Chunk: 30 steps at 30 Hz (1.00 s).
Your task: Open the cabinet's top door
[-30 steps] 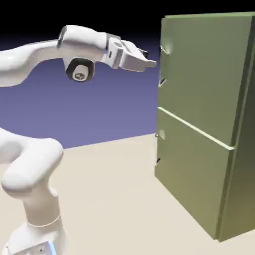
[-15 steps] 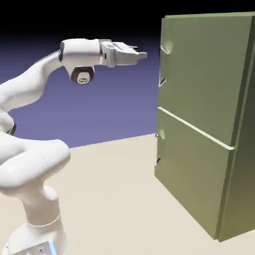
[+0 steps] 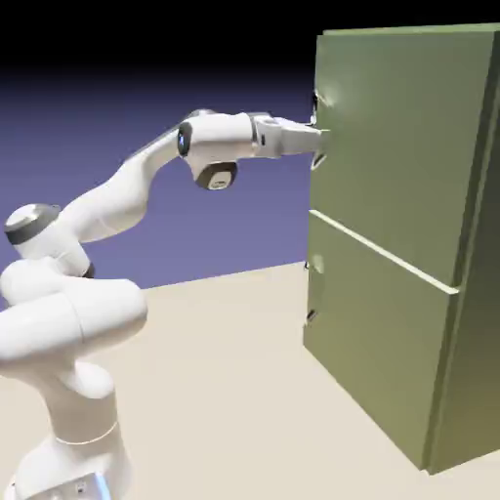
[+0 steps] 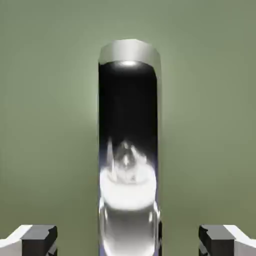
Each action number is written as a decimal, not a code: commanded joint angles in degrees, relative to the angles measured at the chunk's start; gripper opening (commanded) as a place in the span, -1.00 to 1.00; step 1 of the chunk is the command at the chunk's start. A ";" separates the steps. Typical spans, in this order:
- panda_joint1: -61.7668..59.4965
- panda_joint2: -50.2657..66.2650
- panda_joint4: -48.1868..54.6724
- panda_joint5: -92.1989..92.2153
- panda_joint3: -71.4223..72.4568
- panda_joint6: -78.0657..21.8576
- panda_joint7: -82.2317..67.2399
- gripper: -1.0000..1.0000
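The tall, boxy olive-green cabinet (image 3: 410, 234) fills the exterior view's right side, standing on the pale beige table (image 3: 225, 391) in front of the blue-violet backdrop, and nothing about it has shifted over the last second: both panels sit flush and closed. Its top door (image 3: 400, 146), the larger flat olive panel, takes the upper half, with the shorter lower door panel (image 3: 376, 342) beneath it, the seam between them running down toward the right. The white jointed robot arm (image 3: 117, 205) has changed a great deal: a second ago its forearm hung high and short of the cabinet, and now it is stretched out level from the lower left, reaching right up to the door's near edge. The gripper (image 3: 314, 140) sits at the small vertical bar handle (image 3: 318, 132) on the top door, where earlier it was well clear. In the hand view that glossy dark metal bar (image 4: 129, 150) stands upright in the middle against plain olive, while the two grey fingertips (image 4: 35, 239) show at the bottom corners, apart from it on either side. The jaws are still open; they do not clamp the handle. No writing or brand is legible anywhere.
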 commanded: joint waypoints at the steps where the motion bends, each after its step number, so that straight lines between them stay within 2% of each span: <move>1: 1.61 -0.26 -2.08 0.88 -0.78 -1.61 -1.72 -1.00; 8: 12.68 -1.40 -16.62 3.22 -8.27 -14.29 -12.67 -1.00; 15: 20.94 -1.48 -29.04 -3.43 -21.92 -28.70 -21.58 -1.00; 22: 22.98 0.29 -34.45 -13.94 -36.46 -39.71 -27.48 -1.00; 30: 22.57 6.06 -35.62 -27.76 -53.07 -50.71 -33.91 -1.00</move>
